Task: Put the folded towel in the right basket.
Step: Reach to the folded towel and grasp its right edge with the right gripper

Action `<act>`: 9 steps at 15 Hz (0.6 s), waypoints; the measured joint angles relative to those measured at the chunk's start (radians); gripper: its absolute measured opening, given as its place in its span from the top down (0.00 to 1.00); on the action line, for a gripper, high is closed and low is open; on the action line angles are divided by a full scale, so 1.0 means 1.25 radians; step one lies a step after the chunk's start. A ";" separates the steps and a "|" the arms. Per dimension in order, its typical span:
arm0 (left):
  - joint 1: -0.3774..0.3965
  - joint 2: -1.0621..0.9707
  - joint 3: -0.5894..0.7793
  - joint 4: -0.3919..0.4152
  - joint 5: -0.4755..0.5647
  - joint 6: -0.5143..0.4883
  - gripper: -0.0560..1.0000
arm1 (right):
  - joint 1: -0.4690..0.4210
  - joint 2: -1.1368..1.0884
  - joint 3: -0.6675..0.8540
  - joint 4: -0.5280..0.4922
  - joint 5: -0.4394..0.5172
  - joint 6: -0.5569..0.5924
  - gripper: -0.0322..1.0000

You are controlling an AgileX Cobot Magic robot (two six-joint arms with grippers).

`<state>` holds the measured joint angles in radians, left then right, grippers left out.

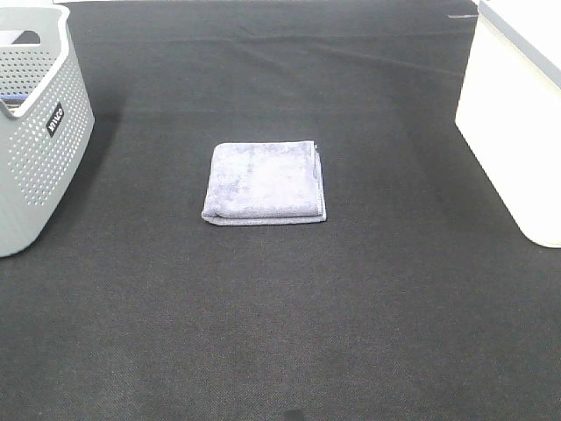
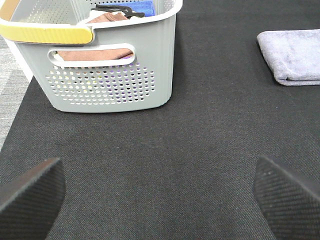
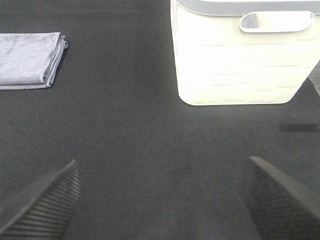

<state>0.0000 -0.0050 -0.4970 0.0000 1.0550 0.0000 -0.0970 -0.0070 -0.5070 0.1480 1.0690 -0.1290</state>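
Note:
A folded lavender-grey towel lies flat on the black mat in the middle of the table. It also shows in the left wrist view and in the right wrist view. The white right basket stands at the table's right edge, and the right wrist view shows it with a grey rim. My left gripper is open and empty, well back from the towel. My right gripper is open and empty, also apart from towel and basket. Neither arm shows in the exterior view.
A grey perforated basket stands at the left edge; the left wrist view shows it holding brown and blue cloths, with a yellow handle. The black mat covers the table.

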 joint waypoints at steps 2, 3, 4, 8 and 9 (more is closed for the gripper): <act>0.000 0.000 0.000 0.000 0.000 0.000 0.03 | 0.000 0.000 0.000 0.000 0.000 0.000 0.16; 0.000 0.000 0.000 0.000 0.000 0.000 0.03 | 0.000 0.000 0.000 0.000 0.000 0.000 0.16; 0.000 0.000 0.000 0.000 0.000 0.000 0.03 | 0.000 0.000 0.000 0.000 0.000 0.000 0.16; 0.000 0.000 0.000 0.000 0.000 0.000 0.03 | 0.000 0.000 0.000 0.000 0.000 0.000 0.16; 0.000 0.000 0.000 0.000 0.000 0.000 0.03 | 0.000 0.000 0.000 0.000 0.000 0.000 0.16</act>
<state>0.0000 -0.0050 -0.4970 0.0000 1.0550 0.0000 -0.0970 -0.0070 -0.5070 0.1480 1.0690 -0.1290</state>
